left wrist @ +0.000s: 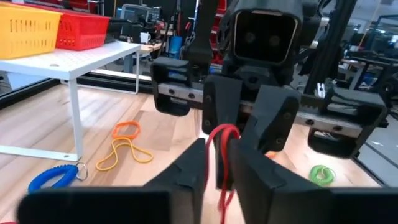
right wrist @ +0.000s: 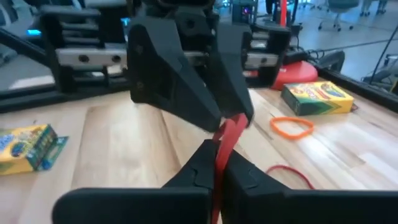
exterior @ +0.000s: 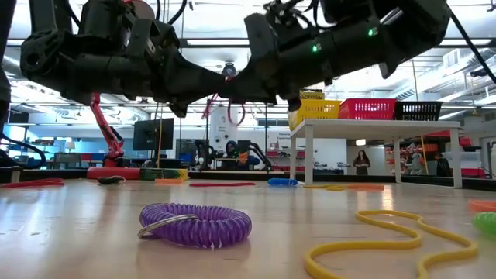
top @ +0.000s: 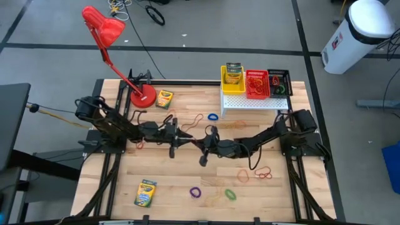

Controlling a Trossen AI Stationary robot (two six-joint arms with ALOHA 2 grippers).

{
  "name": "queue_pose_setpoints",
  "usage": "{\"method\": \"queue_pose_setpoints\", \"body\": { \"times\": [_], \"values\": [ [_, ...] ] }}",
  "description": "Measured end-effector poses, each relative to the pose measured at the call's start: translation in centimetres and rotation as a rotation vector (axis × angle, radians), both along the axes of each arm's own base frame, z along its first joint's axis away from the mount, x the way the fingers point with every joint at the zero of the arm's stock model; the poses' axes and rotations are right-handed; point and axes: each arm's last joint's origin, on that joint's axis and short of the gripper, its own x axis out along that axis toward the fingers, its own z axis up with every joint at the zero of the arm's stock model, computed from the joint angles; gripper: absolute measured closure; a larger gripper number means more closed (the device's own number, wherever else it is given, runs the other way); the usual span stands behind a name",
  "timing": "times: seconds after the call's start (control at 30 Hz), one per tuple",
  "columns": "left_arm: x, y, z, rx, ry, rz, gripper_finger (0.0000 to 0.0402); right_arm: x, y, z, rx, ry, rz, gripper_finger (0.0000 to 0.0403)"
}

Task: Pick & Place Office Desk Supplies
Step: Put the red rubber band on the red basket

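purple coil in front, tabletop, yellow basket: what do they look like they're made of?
Purple coil: likely soft plastic, glossy spiral cord on a metal split ring.
Tabletop: wood, pale planks with visible grain and a low sheen.
Yellow basket: mesh walls; metal or plastic, cannot tell.

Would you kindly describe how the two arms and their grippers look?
Both arms are matte black, built of jointed segments with black cables looping along them. The left gripper and right gripper each carry two angular, wedge-shaped black fingers on a horizontal rail with silver screws. Small green lights glow on one arm in the low view.
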Motion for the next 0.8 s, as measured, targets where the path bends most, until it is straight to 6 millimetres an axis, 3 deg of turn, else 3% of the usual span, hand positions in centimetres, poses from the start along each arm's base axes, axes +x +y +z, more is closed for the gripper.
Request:
{"method": "queue_pose_setpoints", "body": {
  "times": [0.17,0.43,0.57,0.8],
  "values": [
    [-1.3,0.2,0.0,0.011,-0.031,0.009,0.0267,-1.1,0.9,1.8,-0.051,0.037,-0.047,0.0399],
    [-5.4,0.7,-0.9,0.011,-0.095,0.063,0.0225,-5.1,2.0,7.0,-0.139,0.093,-0.157,0.0401],
    [-6.2,0.8,-1.4,0.004,-0.066,0.068,0.0224,-7.8,-0.2,10.1,-0.154,0.141,-0.252,0.0401],
    [-6.3,0.7,-1.5,0.005,-0.056,0.06,0.0226,-13.7,-7.3,15.5,-0.16,0.146,-0.524,0.0402]
  ]
}}
